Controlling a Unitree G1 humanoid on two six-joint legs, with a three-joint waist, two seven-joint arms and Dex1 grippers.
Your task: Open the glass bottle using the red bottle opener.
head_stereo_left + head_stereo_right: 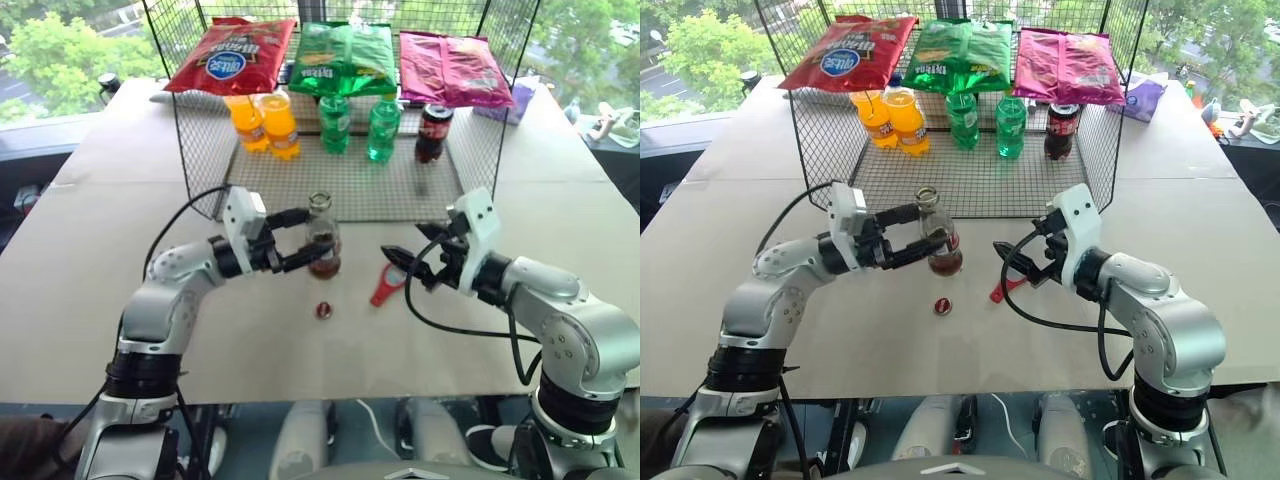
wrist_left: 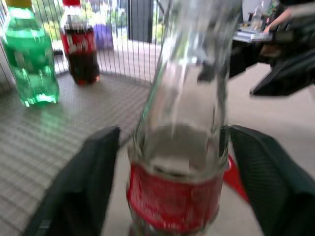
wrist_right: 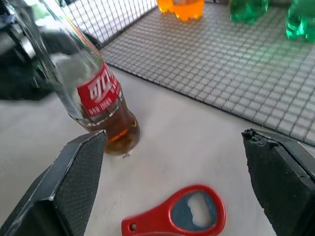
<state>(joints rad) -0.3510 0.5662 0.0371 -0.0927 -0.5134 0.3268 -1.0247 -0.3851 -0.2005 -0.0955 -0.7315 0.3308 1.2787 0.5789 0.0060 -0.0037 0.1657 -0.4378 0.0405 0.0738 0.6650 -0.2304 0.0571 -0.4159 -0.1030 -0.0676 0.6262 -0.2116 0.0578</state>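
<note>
The glass bottle [image 1: 322, 238] stands on the table with dark drink in its base, a red label and an uncapped mouth. My left gripper [image 1: 312, 238] is open, one finger [image 2: 81, 189] on each side of the bottle's body with slim gaps. The red bottle opener [image 3: 177, 216] lies flat on the table to the bottle's right [image 1: 388, 285]. My right gripper [image 1: 397, 265] hovers just above the opener, open wide, nothing between its fingers [image 3: 74, 182]. A small round bottle cap [image 1: 323, 310] lies on the table in front of the bottle.
A wire mesh rack [image 1: 350, 180] stands behind the bottle, holding orange bottles [image 1: 265, 122], green plastic bottles [image 1: 360, 125] and a dark cola bottle [image 1: 433, 132]. Chip bags [image 1: 340, 55] hang over its back. The table's front edge runs close below both arms.
</note>
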